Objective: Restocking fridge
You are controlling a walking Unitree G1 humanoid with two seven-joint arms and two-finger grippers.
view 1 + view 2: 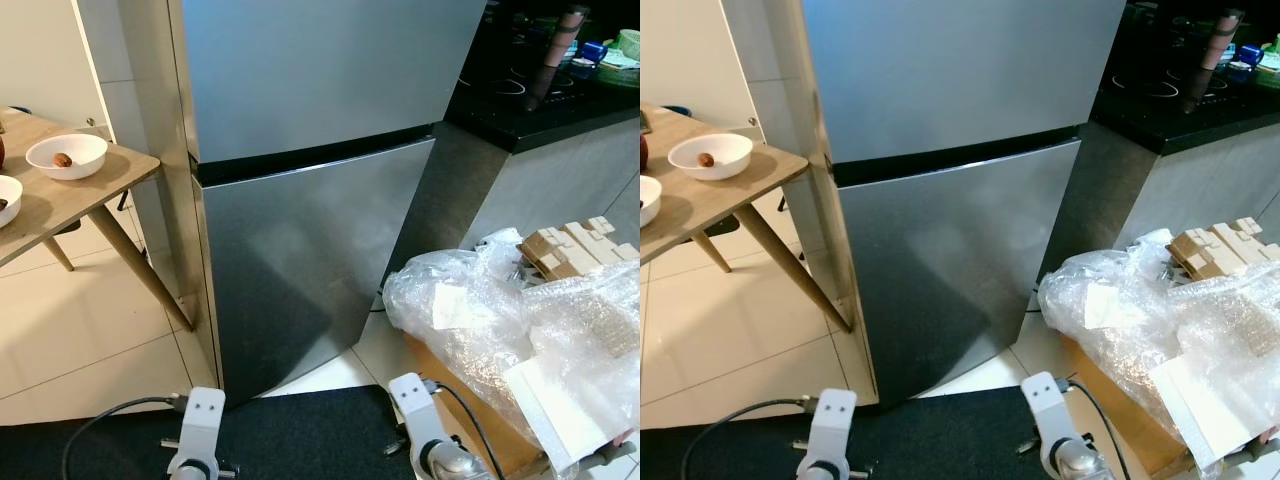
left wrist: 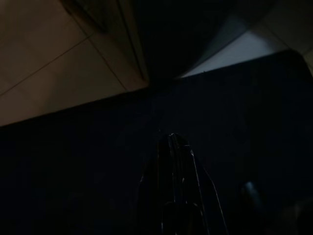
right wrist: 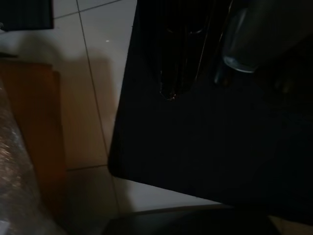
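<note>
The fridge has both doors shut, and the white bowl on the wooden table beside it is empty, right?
Not quite. The fridge does have both doors shut, but the white bowl on the wooden table holds a small brown thing, as the left eye view shows.

A tall steel fridge (image 1: 300, 150) fills the 12 o'clock position, both doors closed and its flat front unobstructed. At 10 o'clock a wooden table (image 1: 95, 190) carrying white bowls (image 1: 67, 156) juts toward the fridge's side, one slanted leg (image 1: 150, 270) reaching the tiles just beside it. At 3 o'clock crumpled plastic wrap (image 1: 520, 320) heaped over a cardboard box (image 1: 480, 420) stands near the lower door's right edge, narrowing that side. Beyond it a black counter (image 1: 540, 100) closes the 2 o'clock corner. Bare tile (image 1: 90, 340) lies open at 9 o'clock under the table, and a dark mat (image 1: 300, 435) lies at 6 o'clock.
</note>
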